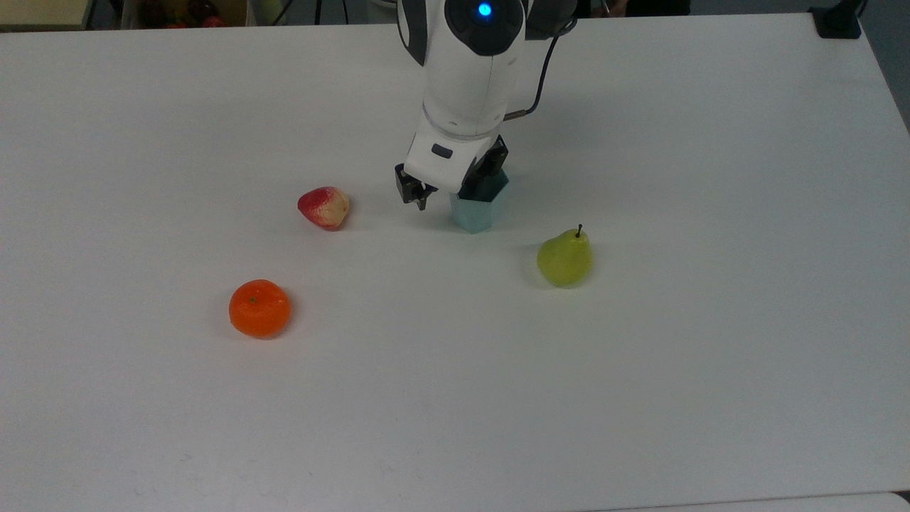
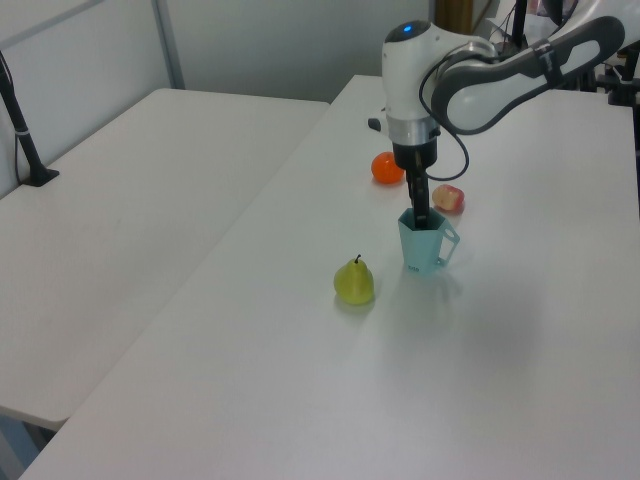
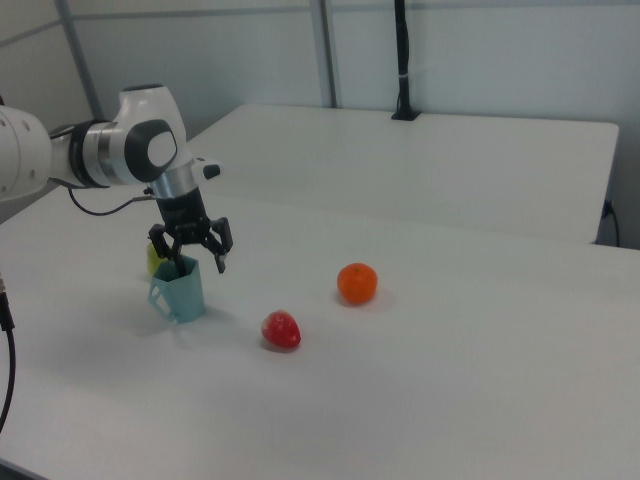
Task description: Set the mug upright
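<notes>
The pale blue faceted mug (image 1: 478,211) stands upright on the white table (image 1: 455,398), mouth up, between the red fruit and the pear. In the left view the mug (image 2: 422,250) shows a small handle on its right side. My gripper (image 1: 444,190) hangs right over the mug's rim and is open. One finger reaches down at the mouth of the mug (image 3: 183,292); the other finger (image 3: 220,258) stands free outside it, toward the red fruit. In the left view the gripper (image 2: 421,214) points straight down into the cup.
A red and cream fruit (image 1: 324,207) lies at the top view's left of the mug, an orange (image 1: 259,308) nearer the front left, and a green pear (image 1: 565,257) at the front right. A second table (image 2: 120,200) adjoins at the left view's left.
</notes>
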Controlling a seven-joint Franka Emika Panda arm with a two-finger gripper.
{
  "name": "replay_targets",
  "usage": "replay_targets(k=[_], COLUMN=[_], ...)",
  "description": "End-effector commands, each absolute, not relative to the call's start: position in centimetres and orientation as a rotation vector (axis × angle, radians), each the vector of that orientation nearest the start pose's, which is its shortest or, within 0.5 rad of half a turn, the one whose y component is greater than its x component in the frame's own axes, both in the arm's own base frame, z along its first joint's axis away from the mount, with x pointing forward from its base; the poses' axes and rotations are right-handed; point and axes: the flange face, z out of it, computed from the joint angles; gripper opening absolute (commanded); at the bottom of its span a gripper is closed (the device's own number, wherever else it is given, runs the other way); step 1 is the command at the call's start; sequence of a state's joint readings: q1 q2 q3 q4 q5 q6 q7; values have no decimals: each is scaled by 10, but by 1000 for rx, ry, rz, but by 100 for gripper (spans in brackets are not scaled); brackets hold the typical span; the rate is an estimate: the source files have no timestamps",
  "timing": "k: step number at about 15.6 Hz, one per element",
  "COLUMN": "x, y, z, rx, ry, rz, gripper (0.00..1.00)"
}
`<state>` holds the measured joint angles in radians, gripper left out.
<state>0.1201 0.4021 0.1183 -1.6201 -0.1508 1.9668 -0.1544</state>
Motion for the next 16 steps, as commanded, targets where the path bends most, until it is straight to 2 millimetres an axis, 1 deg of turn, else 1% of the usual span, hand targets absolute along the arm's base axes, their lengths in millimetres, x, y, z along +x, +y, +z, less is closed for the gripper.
replay_targets(k=[1,3,4,6,8,9,12,14,16], x=[635,626,620,606,594,588,573,569,568], y=[117,102,95,74,60,50,41,40,41], z=[451,484,499,527,552,564,584,590,592], rx=[-3196,-3226,-3232,-3236,-3197,-3172,-3157,-3159,-3159], ry=[-565,-395,-343,-268,-197,-151,-111,-101,-70], rz=[-30,-71,-71,-67,-69,-74,-62,-65,-67], gripper=[100,100,100,100,100,100,100,100,100])
